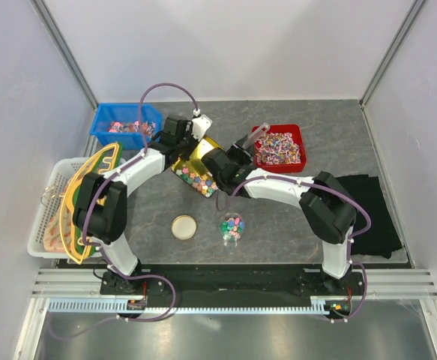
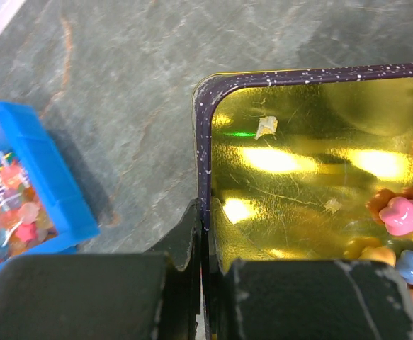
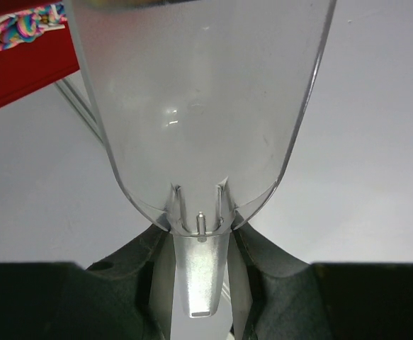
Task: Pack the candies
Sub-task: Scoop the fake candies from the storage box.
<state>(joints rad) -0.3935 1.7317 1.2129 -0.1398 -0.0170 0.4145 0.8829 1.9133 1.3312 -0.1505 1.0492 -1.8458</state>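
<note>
The candies (image 1: 198, 181) are small chunky sweets in mixed colours, lying in the low end of a tilted gold tin (image 1: 203, 154); some show in the left wrist view (image 2: 403, 216). My left gripper (image 1: 189, 141) is shut on the tin's dark speckled rim (image 2: 205, 142), one finger inside and one outside (image 2: 206, 237). My right gripper (image 1: 235, 156) is shut on the handle of a clear plastic scoop (image 1: 252, 138), which is empty (image 3: 199, 106) and held just right of the tin. A small round jar (image 1: 232, 227) with some candies in it stands near the front.
A round lid (image 1: 184, 226) lies left of the jar. A blue bin (image 1: 126, 124) of wrapped sweets stands back left, a red bin (image 1: 279, 146) of small rainbow lollipops back right. A white basket (image 1: 47, 217) is at the left edge, black cloth (image 1: 368, 214) at the right.
</note>
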